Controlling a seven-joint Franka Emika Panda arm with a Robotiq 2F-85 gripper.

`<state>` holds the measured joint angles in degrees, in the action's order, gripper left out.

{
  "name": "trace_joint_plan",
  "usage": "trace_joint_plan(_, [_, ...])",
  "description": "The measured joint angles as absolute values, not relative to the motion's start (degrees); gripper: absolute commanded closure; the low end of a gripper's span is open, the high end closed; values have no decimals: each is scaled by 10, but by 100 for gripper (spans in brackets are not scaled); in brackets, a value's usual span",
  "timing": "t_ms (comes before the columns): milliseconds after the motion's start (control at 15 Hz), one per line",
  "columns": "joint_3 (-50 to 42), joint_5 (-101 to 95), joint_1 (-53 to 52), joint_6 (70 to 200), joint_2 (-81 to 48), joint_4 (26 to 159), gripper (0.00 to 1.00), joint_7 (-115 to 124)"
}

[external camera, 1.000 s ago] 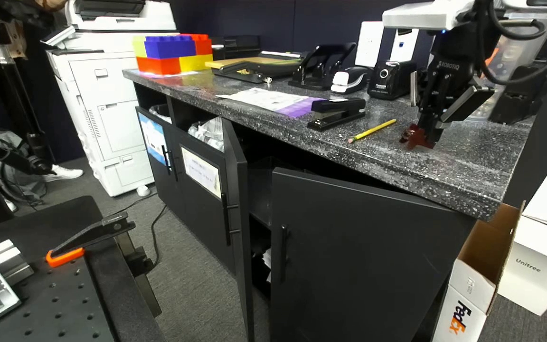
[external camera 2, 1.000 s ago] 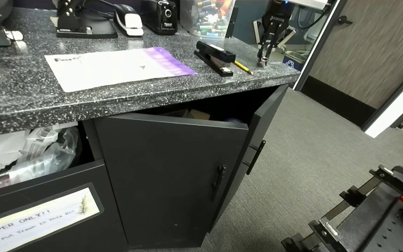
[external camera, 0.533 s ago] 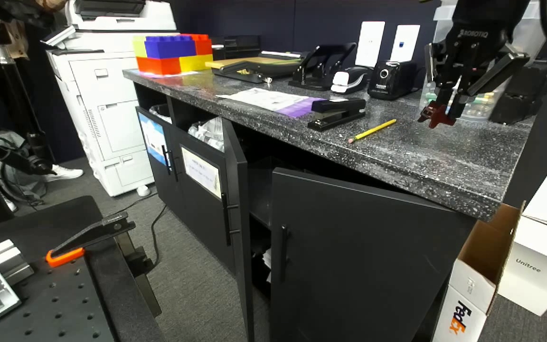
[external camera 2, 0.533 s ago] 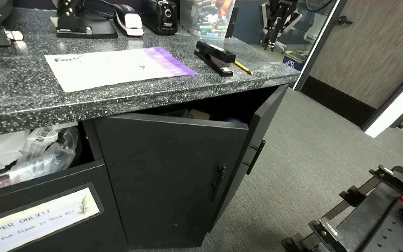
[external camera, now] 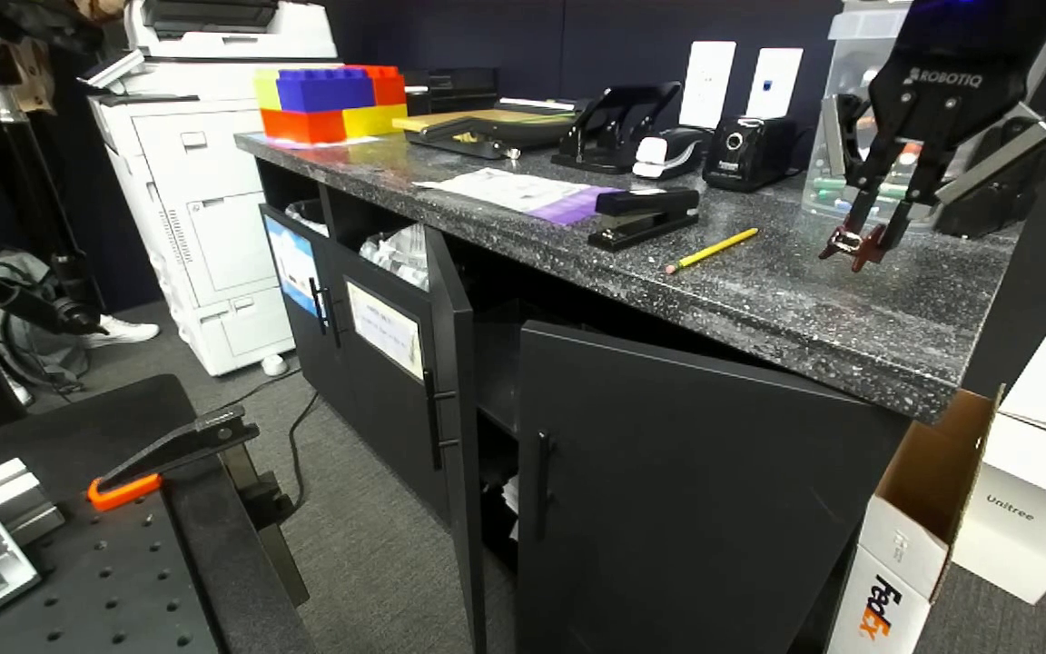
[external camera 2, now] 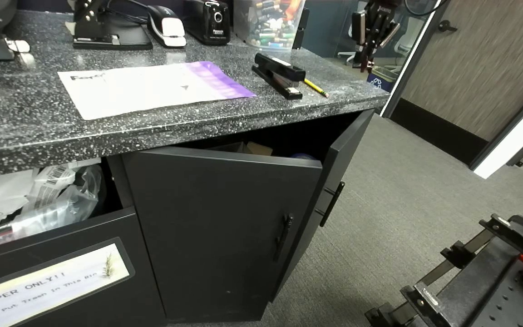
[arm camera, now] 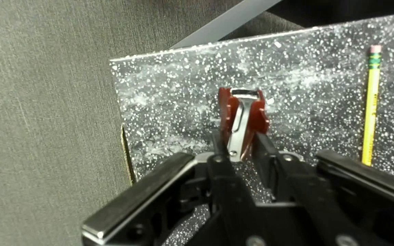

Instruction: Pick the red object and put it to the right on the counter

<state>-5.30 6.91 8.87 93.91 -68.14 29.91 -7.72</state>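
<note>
The red object (arm camera: 259,118) is small and dark red, with a silver metal strip down its middle. My gripper (arm camera: 240,145) is shut on it, with one finger against each side of its near end; the far end sticks out past the fingertips. In an exterior view the red object (external camera: 870,252) hangs under the gripper (external camera: 877,222), above the right end of the counter (external camera: 922,304). In an exterior view the gripper (external camera 2: 367,63) shows above the line of the counter's right edge. The dark speckled counter (arm camera: 169,112) lies under the object in the wrist view.
A yellow pencil (external camera: 712,251) and a black stapler (external camera: 646,218) lie left of the gripper. A clear tub (external camera 2: 268,25) stands at the back right. Black cabinet doors (external camera: 686,490) stand open below. Boxes (external camera: 886,581) stand on the floor by the right end.
The gripper, with the red object in it, has risen from the counter surface and moved right in the exterior views. Over the last half second it has also turned somewhat.
</note>
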Motion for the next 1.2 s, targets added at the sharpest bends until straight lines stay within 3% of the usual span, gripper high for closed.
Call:
trace_joint_plan(600, [-66,50,113,939,-712,298,94,-152])
trace_joint_plan(667, [-67,49,113,939,-712,298,50,-155])
trace_joint_plan(800, [-67,48,113,939,-712,298,44,-156])
trace_joint_plan(1200, [-67,44,100,911,-704,289,0,-156])
